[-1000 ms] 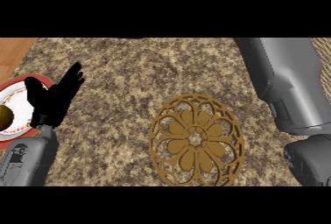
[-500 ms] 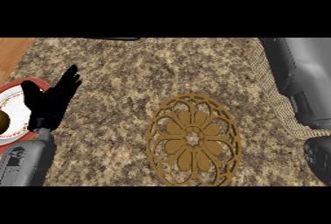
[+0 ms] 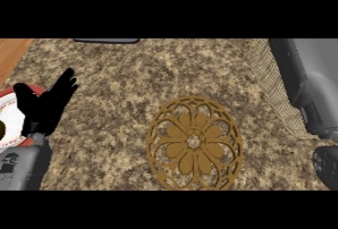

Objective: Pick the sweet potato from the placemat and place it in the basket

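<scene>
Looks like the carry step to me: the right forearm [image 3: 307,85] runs down the right edge over the woven basket [image 3: 277,96], its robot hand out of frame, so can't tell if it's got the sweet potato, which I can't spot. Placemat [image 3: 194,143] sits bare on the speckled worktop [image 3: 145,76]. Left robot hand [image 3: 45,106] rests released over a red-rimmed plate [image 3: 12,96]. Next it needs lowering into the basket.

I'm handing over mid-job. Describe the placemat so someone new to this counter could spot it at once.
Start with the speckled brown stone counter that fills the head view. Just right of its middle, toward the near edge, lies the placemat, an oval of golden-brown openwork with a flower pattern at its centre. Unlike the red-rimmed white plate at the left edge behind the left hand, it is see-through lattice and nothing sits on it.
</scene>
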Robot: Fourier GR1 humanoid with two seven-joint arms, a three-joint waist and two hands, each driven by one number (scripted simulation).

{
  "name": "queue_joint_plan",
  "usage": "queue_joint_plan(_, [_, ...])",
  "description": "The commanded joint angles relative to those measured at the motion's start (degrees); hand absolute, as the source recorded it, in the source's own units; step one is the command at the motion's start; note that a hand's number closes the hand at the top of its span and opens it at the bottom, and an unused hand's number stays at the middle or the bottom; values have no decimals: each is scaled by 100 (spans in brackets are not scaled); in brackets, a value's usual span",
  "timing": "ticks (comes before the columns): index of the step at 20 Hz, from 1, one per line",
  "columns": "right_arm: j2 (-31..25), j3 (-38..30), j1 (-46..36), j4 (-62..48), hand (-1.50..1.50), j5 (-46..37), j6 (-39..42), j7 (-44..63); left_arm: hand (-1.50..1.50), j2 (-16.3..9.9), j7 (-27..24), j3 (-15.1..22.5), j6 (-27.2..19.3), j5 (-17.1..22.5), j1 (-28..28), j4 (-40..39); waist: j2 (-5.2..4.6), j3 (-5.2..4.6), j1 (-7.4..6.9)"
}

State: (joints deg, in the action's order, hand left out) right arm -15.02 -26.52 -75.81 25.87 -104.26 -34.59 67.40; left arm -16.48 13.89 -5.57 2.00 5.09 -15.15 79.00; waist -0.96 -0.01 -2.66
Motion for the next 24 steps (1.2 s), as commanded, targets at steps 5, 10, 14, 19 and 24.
queue_joint_plan(5, [235, -292, 295, 172, 150, -134, -703, 922, 0, 36, -327, -90, 27, -9, 255, -60, 24, -2, 46])
queue_joint_plan(10, [-80, -767, 1010, 576, -150, -339, -1173, 1083, 0, 106, -127, -4, -167, -152, 69, -81, -3, 5, 121])
queue_joint_plan(14, [146, -841, 905, 629, -150, -492, -1158, 970, 0, -77, 190, -82, 45, 31, 55, 218, 42, 4, 73])
queue_joint_plan(19, [120, -961, 1062, 691, -150, -496, -1862, 622, 0, -47, 335, -70, 35, 42, 55, 333, 35, 6, 70])
queue_joint_plan(24, [177, -1290, 1140, 1836, -150, -574, -2276, 703, 0, 1, 29, -141, -139, -121, 205, 45, 115, -2, 282])
